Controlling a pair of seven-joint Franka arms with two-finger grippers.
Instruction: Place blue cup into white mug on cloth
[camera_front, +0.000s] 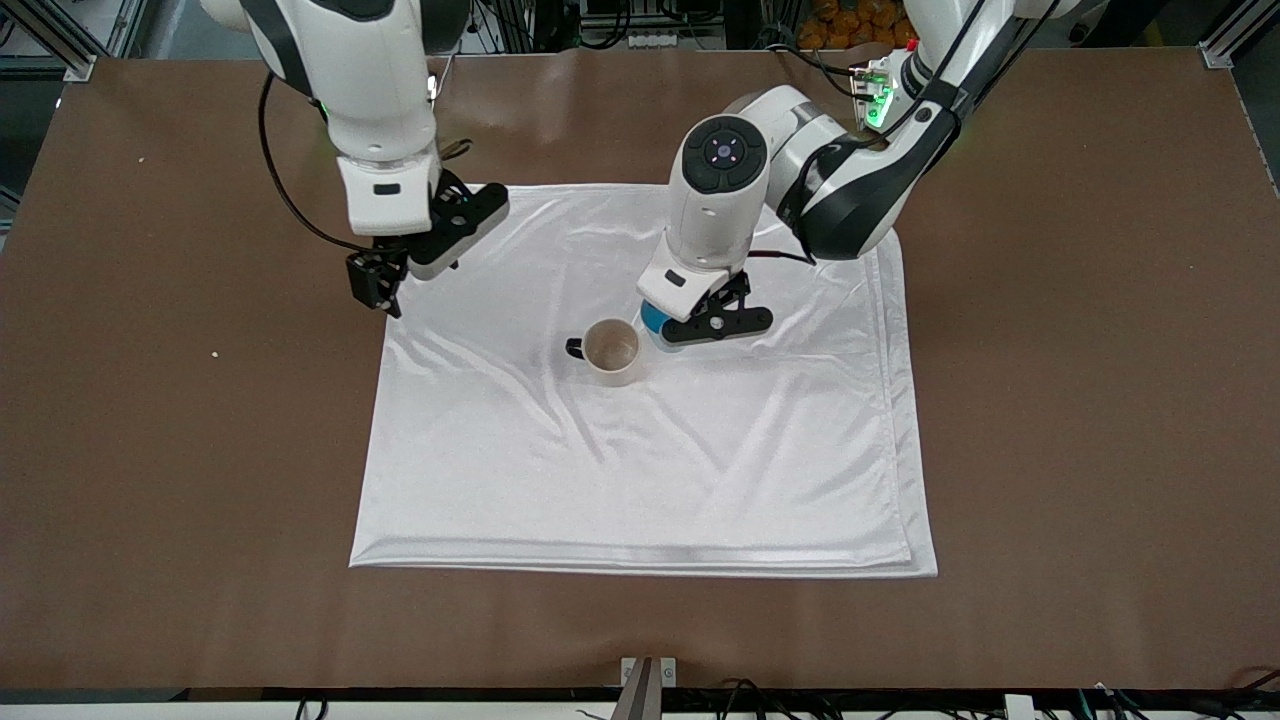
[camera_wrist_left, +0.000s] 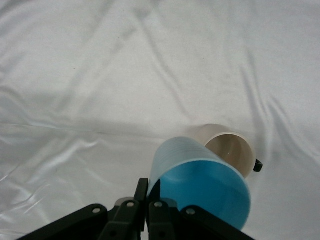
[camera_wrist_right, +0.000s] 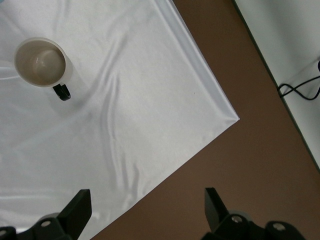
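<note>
I see 2 white arms with black joint bands entering from the frame's top. The left arm (camera_front: 800, 170) carries a round black cap with a blue-lit centre and a green indicator light. A black cable loops beside the right arm (camera_front: 380, 130). Both gripper housings are white.

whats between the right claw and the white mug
Only bare, wrinkled cloth: the right wrist view shows nothing else lying between the open right claw and the white mug. The front view agrees.
</note>
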